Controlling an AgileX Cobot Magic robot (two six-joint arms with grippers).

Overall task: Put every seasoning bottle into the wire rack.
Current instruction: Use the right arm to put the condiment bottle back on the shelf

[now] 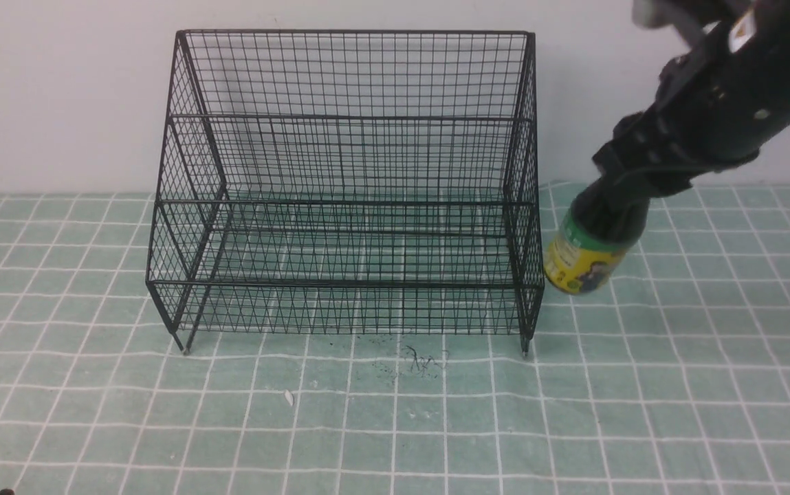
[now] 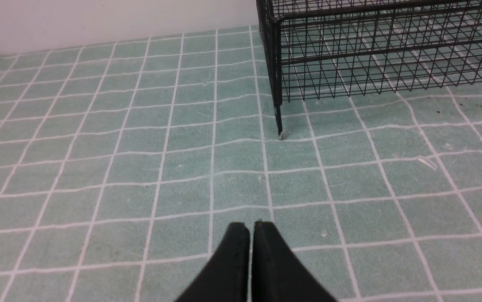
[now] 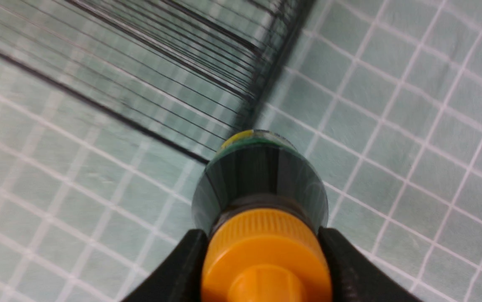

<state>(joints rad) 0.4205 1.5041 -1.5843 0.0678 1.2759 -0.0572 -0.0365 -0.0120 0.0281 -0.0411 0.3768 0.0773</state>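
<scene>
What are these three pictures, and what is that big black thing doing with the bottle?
The big black thing is the right one of a robot's two arms. The wide picture comes from a camera on the robot's own side, looking forward between its arms. The other two come from cameras on its wrists, one on each arm.

On the green table with white lines stands a black wire rack. The right arm's fingers are holding a bottle at its orange cap, one finger on each side. The bottle is tilted, beside the rack and not in it. Its label is green and yellow with a little cartoon figure. The robot's job is to put it in the rack. The left arm's fingers are close together and hold nothing.
</scene>
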